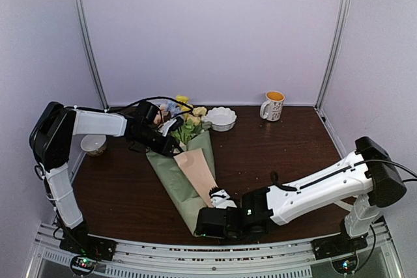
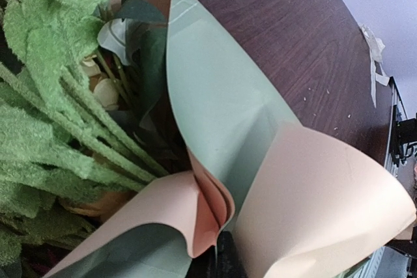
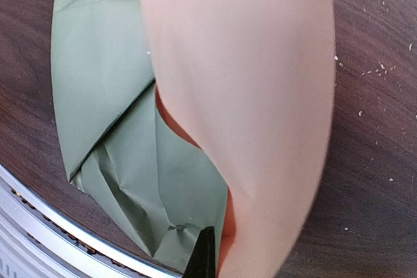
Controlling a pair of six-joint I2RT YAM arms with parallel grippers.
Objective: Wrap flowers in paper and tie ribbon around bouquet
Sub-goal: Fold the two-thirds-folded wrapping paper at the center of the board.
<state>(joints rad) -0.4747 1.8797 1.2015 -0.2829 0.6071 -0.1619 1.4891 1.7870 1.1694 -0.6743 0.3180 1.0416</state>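
The paper lies as a long sage-green cone with a peach-tan flap, pointing at the near table edge. The flowers stick out of its far end; their fuzzy green stems fill the left side of the left wrist view. My left gripper is shut on folded paper edges at the cone's mouth, by the stems. My right gripper is shut at the cone's narrow end. One dark finger presses the green layer, and the peach flap hides the other. A small white piece beside it is part of the gripper.
A white scalloped bowl stands right of the blossoms and a yellow-lined mug at the back right. A small cup sits under my left arm. The metal rail of the near table edge runs just below the cone's tip.
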